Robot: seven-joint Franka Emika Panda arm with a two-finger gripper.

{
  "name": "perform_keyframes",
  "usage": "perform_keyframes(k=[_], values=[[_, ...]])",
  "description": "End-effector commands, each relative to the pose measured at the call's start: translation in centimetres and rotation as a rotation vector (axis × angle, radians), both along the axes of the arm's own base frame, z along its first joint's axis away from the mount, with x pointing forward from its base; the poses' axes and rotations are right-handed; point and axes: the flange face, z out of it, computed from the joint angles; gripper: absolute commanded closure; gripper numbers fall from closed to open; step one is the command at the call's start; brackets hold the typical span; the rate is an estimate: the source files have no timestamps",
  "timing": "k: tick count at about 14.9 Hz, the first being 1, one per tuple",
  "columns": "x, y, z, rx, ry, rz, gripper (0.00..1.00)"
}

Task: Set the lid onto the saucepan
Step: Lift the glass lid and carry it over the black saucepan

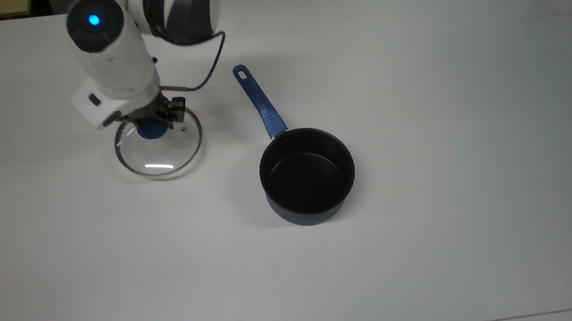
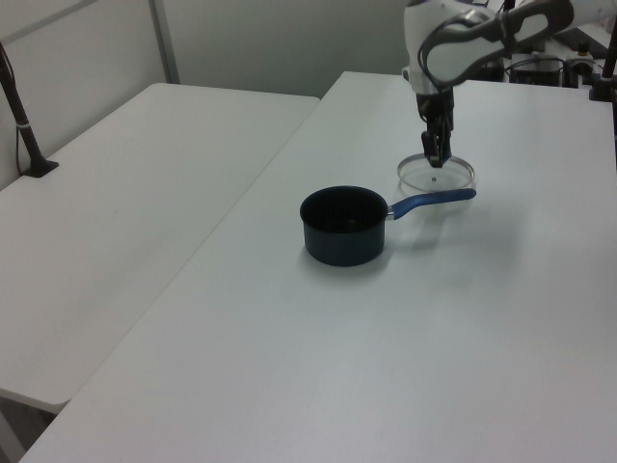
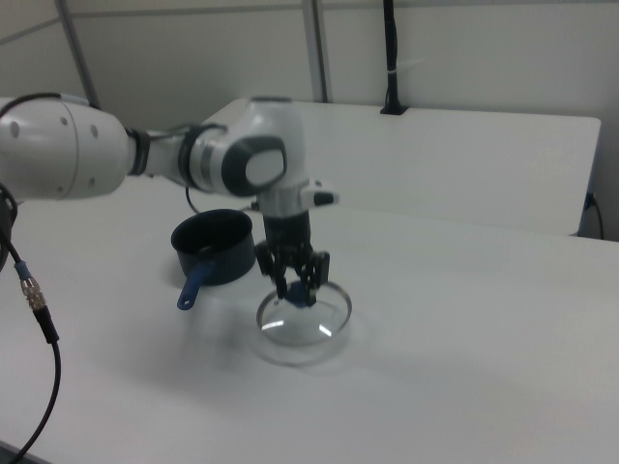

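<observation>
In the top view, going from its left, the gripper clamps its fingers on the blue knob of the lid, and the arm rises from there toward the upper edge. The lid hangs level from that grip; in the right view it sits clear of the white table, with a faint shadow below it. Further to the top view's right, well apart from the lid, the saucepan stands upright and open on the table, its blue handle pointing up toward the top view's upper left. In the left view the lid hangs beyond the saucepan, above the end of the handle
</observation>
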Motion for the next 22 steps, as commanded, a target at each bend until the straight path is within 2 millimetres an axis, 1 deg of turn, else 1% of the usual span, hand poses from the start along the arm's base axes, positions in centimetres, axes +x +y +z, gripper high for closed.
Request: perform_keyframes(k=[1, 3, 4, 5, 8, 9, 10, 13, 14, 15, 16, 20, 22], values=[[0.4, -0.8, 7.1, 0.007, -0.009, -0.018, 0.69], [0.7, -0.2, 8.3, 0.020, -0.006, -0.021, 0.69], [1.2, 0.7, 9.4, 0.022, -0.018, -0.015, 0.69], [1.5, 2.1, 10.5, 0.028, -0.023, -0.021, 0.69], [2.4, 7.6, 11.1, 0.024, -0.008, 0.029, 0.70], [3.0, 10.0, 10.8, 0.016, -0.002, 0.039, 0.70], [3.3, 11.6, 10.7, 0.009, -0.006, 0.041, 0.70], [4.2, 19.6, 9.1, -0.015, -0.014, 0.071, 0.70], [4.7, 21.6, 9.2, -0.022, -0.032, 0.076, 0.69], [5.2, 23.2, 8.7, -0.030, -0.043, 0.079, 0.69], [5.5, 24.7, 8.7, -0.034, -0.059, 0.089, 0.69], [6.0, 25.5, 8.8, -0.035, -0.111, 0.084, 0.68], [6.3, 25.8, 7.8, -0.039, -0.114, 0.055, 0.68]])
